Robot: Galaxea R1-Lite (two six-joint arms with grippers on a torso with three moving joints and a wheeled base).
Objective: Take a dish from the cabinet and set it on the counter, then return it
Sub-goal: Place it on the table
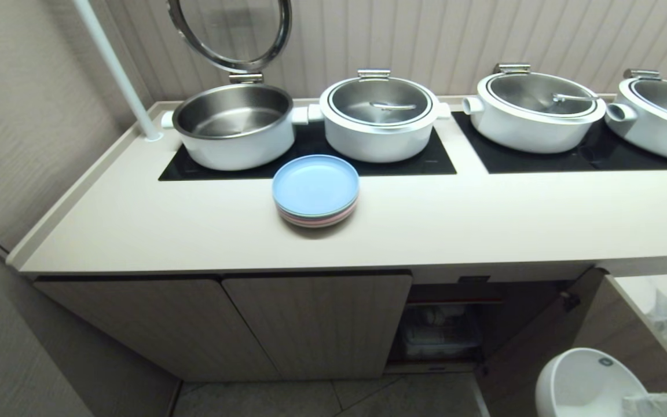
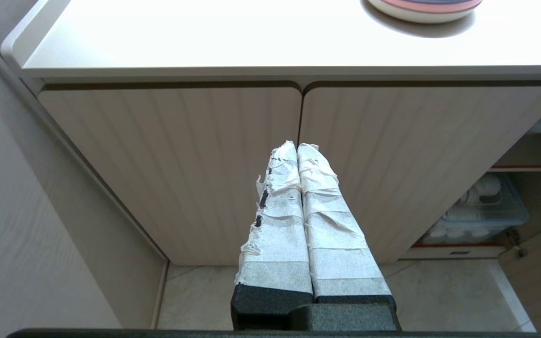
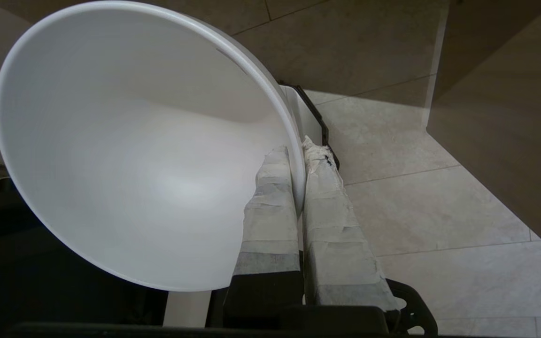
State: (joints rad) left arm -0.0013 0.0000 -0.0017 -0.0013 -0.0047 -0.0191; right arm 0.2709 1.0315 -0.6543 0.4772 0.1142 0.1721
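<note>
Progress: I judge the dish (image 3: 125, 155) is already out of the cabinet (image 1: 449, 324) and carried low, off to the right in front of its open bay; it is not yet on the counter (image 1: 484, 220). Setting it down and returning it are both left to do.
Where the dish is: in my head view it sits at the bottom right corner, below counter level, above the tiled floor (image 3: 416, 197) and apart from the counter.
Right gripper (image 3: 298, 155): clenched on the dish's rim, one taped finger inside the bowl and one outside, the wall pinched between them.
Left gripper (image 2: 297, 148): empty, its two tape-wrapped fingers pressed together, parked in front of the closed cabinet doors (image 2: 181, 169).
Dish material and shape: small round bowl, plain smooth matte white, thin wall flaring to a wide rim; a tiny grey mark shows inside near the rim in the head view.
Counter: long, smooth beige slab with a raised edge, inset with glossy black cooktop panels (image 1: 310, 162).
On the counter: a stack of flat pastel plates (image 1: 316, 190), blue on top, pink below, near the front of the left panel; four white round pots with steel-rimmed glass lids, the leftmost pot (image 1: 232, 124) open with its lid (image 1: 229, 35) hinged up.
Cabinet: beige, vertically ribbed doors with rounded corners; the open bay shows a red-edged shelf and a clear bin (image 2: 482, 211) of white dishes.
</note>
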